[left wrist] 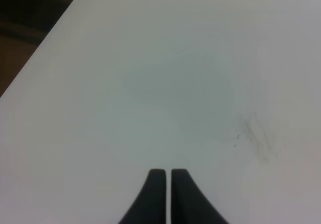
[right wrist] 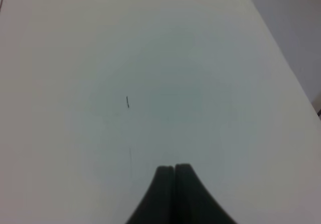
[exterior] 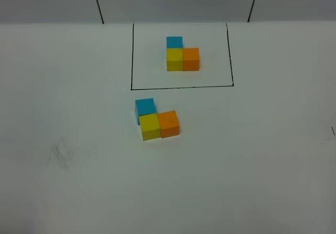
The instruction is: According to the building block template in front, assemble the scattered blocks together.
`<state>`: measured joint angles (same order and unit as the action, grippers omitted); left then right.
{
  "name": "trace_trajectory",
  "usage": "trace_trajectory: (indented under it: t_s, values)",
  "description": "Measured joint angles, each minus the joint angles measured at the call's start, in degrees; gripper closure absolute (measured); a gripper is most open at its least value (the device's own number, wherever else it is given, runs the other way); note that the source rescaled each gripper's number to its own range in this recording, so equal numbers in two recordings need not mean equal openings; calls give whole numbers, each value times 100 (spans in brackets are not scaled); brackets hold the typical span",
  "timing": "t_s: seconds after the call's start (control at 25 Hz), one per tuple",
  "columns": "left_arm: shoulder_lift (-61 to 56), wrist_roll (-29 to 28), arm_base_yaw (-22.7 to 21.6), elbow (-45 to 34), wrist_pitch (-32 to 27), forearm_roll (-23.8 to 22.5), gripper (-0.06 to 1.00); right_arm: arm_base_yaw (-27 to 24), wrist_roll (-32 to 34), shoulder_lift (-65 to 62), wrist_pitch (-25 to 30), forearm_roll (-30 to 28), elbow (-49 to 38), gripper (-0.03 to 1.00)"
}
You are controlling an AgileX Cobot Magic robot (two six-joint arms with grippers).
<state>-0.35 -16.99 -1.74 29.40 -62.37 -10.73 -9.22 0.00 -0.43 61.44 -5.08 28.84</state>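
Hovering over bare white table (left wrist: 150,83), the left gripper (left wrist: 167,173) is showing its two dark fingers pressed together, grasping nothing; a grey smudge (left wrist: 258,133) is lying just ahead of it, the table edge off to one side. The right gripper (right wrist: 174,168) is likewise clenched and empty over open surface. Neither is appearing in the high view. Well apart from both, the scattered blocks (exterior: 156,118) are sitting joined in an L, just outside the drawn frame (exterior: 181,87) enclosing the building block template (exterior: 182,55).
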Motion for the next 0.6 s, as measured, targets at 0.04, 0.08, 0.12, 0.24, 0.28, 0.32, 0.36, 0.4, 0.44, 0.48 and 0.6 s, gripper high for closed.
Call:
trace_trajectory:
  t_s: [0.04, 0.08, 0.12, 0.24, 0.28, 0.32, 0.36, 0.4, 0.44, 0.48, 0.6]
  values:
    - [0, 0, 0, 0, 0, 0, 94, -7, 0, 0, 0, 0, 0, 97]
    - [0, 0, 0, 0, 0, 0, 94, -11, 0, 0, 0, 0, 0, 97]
    - [0, 0, 0, 0, 0, 0, 94, -11, 0, 0, 0, 0, 0, 97]
    - [0, 0, 0, 0, 0, 0, 94, -11, 0, 0, 0, 0, 0, 97]
    - [0, 0, 0, 0, 0, 0, 94, -11, 0, 0, 0, 0, 0, 97]
    - [0, 0, 0, 0, 0, 0, 94, -11, 0, 0, 0, 0, 0, 97]
    - [0, 0, 0, 0, 0, 0, 94, -11, 0, 0, 0, 0, 0, 97]
    - [0, 0, 0, 0, 0, 0, 94, -11, 0, 0, 0, 0, 0, 97]
    - [0, 0, 0, 0, 0, 0, 94, -11, 0, 0, 0, 0, 0, 97]
    - [0, 0, 0, 0, 0, 0, 94, -11, 0, 0, 0, 0, 0, 97]
    - [0, 0, 0, 0, 0, 0, 94, -11, 0, 0, 0, 0, 0, 97]
